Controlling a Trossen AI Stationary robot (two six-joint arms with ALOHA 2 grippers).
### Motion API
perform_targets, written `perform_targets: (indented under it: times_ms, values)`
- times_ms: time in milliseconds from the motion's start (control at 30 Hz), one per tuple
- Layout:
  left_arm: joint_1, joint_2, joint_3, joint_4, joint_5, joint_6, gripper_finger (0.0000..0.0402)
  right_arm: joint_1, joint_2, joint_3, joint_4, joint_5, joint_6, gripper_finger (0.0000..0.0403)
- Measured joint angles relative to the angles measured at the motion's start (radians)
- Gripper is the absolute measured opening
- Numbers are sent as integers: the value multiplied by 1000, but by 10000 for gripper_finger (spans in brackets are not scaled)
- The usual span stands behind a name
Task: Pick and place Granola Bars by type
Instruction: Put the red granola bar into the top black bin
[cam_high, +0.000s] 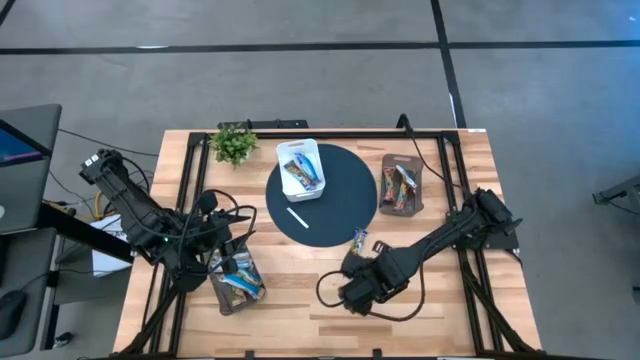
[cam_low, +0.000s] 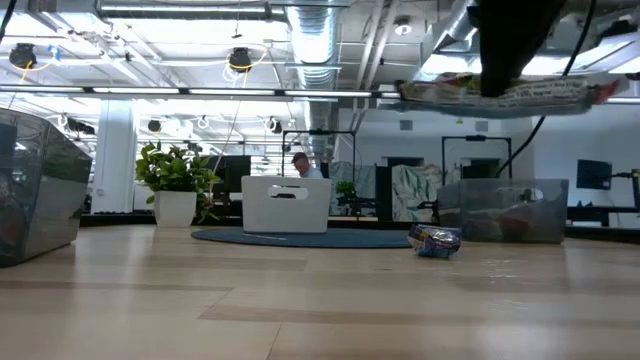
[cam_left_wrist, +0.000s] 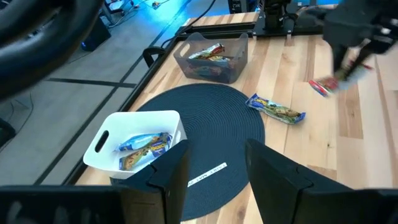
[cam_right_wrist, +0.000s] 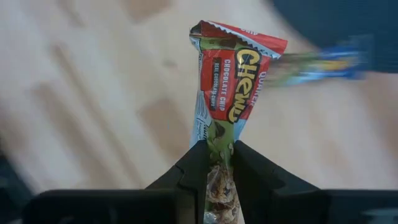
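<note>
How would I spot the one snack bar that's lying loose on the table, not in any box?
Find the round dark mat in the middle of the wooden table. Just off its near edge, towards the right arm, lies a single blue-wrapped bar on the bare wood. Every other bar sits in a box or is pinched in the right gripper, which holds a red-and-green one.

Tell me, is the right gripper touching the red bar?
Touching. The right wrist view shows the right gripper with both fingers pinching the red bar.

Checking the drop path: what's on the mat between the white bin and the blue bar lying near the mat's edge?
Only the thin white stick on the dark mat, seen in the left wrist view.
</note>
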Motion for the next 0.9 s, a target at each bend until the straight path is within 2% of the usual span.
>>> perform_targets:
  times_ms: [300, 667, 900]
  values:
    - [0, 0, 0, 0, 0, -15, 151, -63, -1, 88, -402, 98, -21, 60]
    - [0, 0, 0, -2, 1, -51, 151, -226, -88, 79, -396, 229, -134, 60]
    - [0, 0, 0, -3, 1, -63, 151, -356, -193, 4, -397, 294, -243, 60]
